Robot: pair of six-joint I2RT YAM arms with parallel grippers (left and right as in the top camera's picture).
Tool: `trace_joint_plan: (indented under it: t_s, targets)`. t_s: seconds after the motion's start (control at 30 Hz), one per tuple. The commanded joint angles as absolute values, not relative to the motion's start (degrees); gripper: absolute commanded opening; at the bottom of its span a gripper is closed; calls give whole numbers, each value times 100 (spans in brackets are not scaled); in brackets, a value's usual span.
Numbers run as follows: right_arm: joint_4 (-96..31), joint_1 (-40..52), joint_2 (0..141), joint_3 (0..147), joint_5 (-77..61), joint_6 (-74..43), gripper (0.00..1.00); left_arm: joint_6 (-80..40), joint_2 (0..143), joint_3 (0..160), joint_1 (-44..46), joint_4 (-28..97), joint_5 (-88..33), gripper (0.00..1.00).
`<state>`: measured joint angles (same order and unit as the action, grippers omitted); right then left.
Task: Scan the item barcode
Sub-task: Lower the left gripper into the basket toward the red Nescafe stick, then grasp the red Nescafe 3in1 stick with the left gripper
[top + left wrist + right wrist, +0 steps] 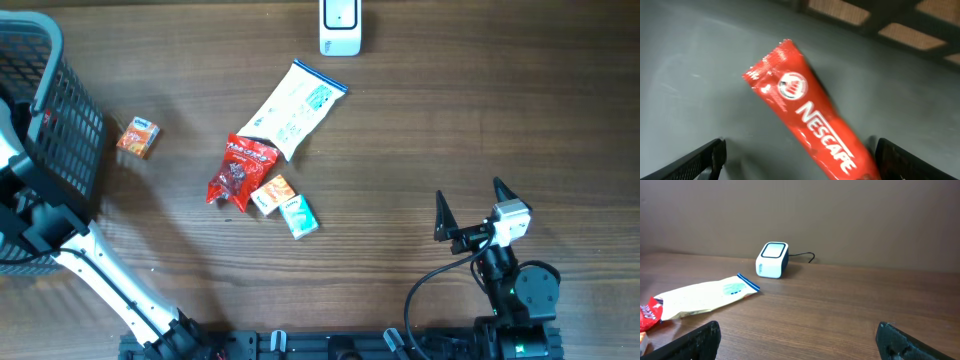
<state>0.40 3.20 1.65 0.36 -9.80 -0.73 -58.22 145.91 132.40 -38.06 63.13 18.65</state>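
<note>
The red Nescafé stick sachet [815, 125] in front of my left gripper [800, 157] runs off the wrist view's bottom edge; overhead, the black wire mesh basket [70, 120] is cut by the left edge; there I can make out that gripper at the same edge.

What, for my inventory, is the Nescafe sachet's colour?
The sachet is red with white lettering; left wrist view shows it best.

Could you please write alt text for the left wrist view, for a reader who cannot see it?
A red Nescafe stick sachet lies diagonally on a grey surface, between the wide-open fingers of the left gripper. A dark grid wall, with brown showing through its gaps, runs along the top.
</note>
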Motion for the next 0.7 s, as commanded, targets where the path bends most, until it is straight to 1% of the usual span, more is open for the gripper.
trace_joint_plan:
  t_s: [0.0, 0.13, 0.2, 0.3, 0.33, 0.37, 0.43, 0.5, 0.57, 0.6, 0.63, 0.67]
  targets:
    - [60, 298, 169, 30, -917, -5, 100, -5872, 14938, 13222, -3826, 6523, 2593, 93]
    - [60, 298, 169, 32, -917, -3, 100, -5502, 14938, 13222, -3826, 6606, 3179, 92]
    - [60, 298, 169, 30, -917, -5, 100, -5196, 14938, 13222, -3826, 6641, 3310, 87]
    - [60, 298, 169, 30, -917, -5, 100, -4958, 14938, 13222, -3826, 6753, 3332, 85]
    - [60, 298, 169, 32, -917, -3, 100, -4960, 14938, 13222, -3826, 6820, 3332, 82]
    - [60, 298, 169, 30, -917, -5, 100, -4967, 14938, 13222, -3826, 6877, 3326, 77]
    - [60, 298, 169, 32, -917, -5, 100, -4967, 14938, 13222, -3826, 7037, 3234, 59]
    - [60, 298, 169, 30, -917, -5, 100, -4967, 14936, 13222, -3826, 7157, 3017, 50]
    - [60, 298, 169, 30, -917, -5, 100, -4969, 14936, 13222, -3826, 7185, 2585, 50]
    - [60, 298, 169, 30, -917, -5, 100, -4969, 14936, 13222, -3826, 7179, 2215, 54]
    - [60, 298, 169, 32, -917, -3, 100, -4969, 14936, 13222, -3826, 7159, 1979, 62]
    - [60, 298, 169, 30, -917, -3, 100, -4971, 14936, 13222, -3826, 7111, 1678, 75]
